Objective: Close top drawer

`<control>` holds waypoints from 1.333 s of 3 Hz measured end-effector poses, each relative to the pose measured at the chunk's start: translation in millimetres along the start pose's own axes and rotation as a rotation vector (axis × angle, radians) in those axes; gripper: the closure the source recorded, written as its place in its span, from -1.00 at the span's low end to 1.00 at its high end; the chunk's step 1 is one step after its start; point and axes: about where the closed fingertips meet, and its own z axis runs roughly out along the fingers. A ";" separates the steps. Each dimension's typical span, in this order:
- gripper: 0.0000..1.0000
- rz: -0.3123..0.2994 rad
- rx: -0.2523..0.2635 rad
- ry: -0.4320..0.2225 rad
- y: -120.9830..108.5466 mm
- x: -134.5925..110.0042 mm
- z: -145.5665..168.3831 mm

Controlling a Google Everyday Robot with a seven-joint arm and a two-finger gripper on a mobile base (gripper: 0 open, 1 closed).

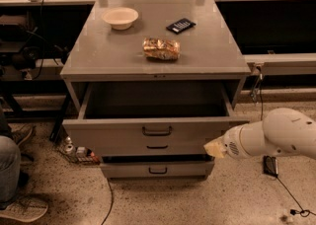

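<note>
The top drawer [118, 132] of the grey metal cabinet is partly open, its front panel with a small black handle [157, 131] standing out a short way from the cabinet body. Its dark inside [155, 101] looks empty. My gripper [215, 148] is at the end of the white arm [276, 132], low on the right, right by the right end of the drawer front. Whether it touches the panel I cannot tell.
On the cabinet top [212, 51] lie a white bowl [120, 18], a snack bag [161, 49] and a black device [180, 25]. The lowest drawer is slightly open. A person's leg and shoe [15, 179] are at the left. Cables [286, 194] lie on the floor at the right.
</note>
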 end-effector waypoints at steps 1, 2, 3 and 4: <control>1.00 0.021 0.018 -0.071 -8.3 -13.1 10.1; 1.00 0.048 0.046 -0.182 -30.6 -40.4 30.6; 1.00 0.052 0.051 -0.210 -36.5 -48.1 36.0; 1.00 0.061 0.069 -0.266 -51.4 -66.6 44.5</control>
